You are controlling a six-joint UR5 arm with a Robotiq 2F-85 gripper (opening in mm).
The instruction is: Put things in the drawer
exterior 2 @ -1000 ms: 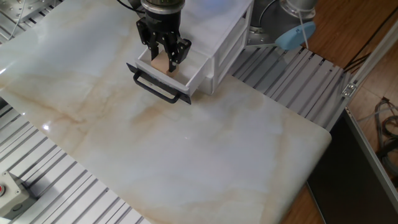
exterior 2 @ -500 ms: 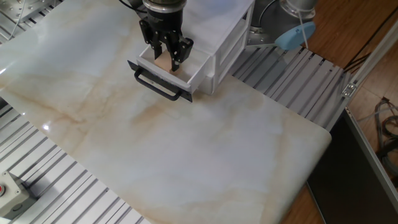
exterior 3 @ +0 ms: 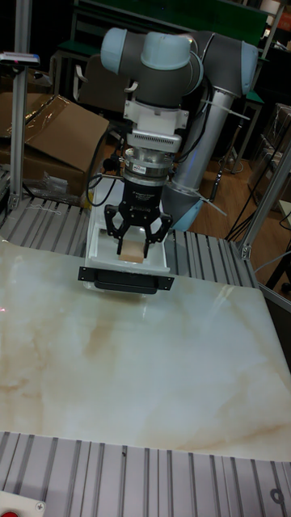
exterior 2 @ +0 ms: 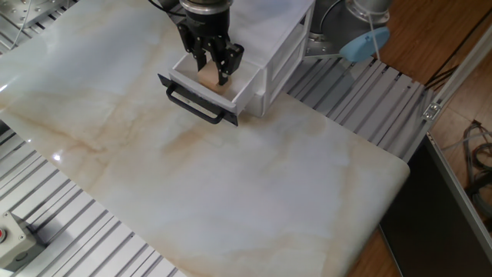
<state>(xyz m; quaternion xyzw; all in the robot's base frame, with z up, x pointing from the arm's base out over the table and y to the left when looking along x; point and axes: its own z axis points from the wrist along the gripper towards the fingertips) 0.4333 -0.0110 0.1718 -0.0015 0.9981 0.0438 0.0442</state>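
Light-tan wood, plain-faced and square-cornered: the cube down inside the open drawer, framed by the two black fingers of the gripper. Seen from the tall fixed view, the same cube between fingers closed on its sides, so still gripped. Half a second ago and a second ago, held at much the same height; now shifted slightly sideways, with the fingers still on the cube. Judged from that: placement as good as made, leaving only the release and a straight lift clear of the drawer walls. Drawer of smooth white plastic, a shallow box pulled out from the small white cabinet, fronted by a long black bar handle. Beneath it all, a glossy marble-patterned table, cream with tan veining, flanked by ribbed aluminium rails.
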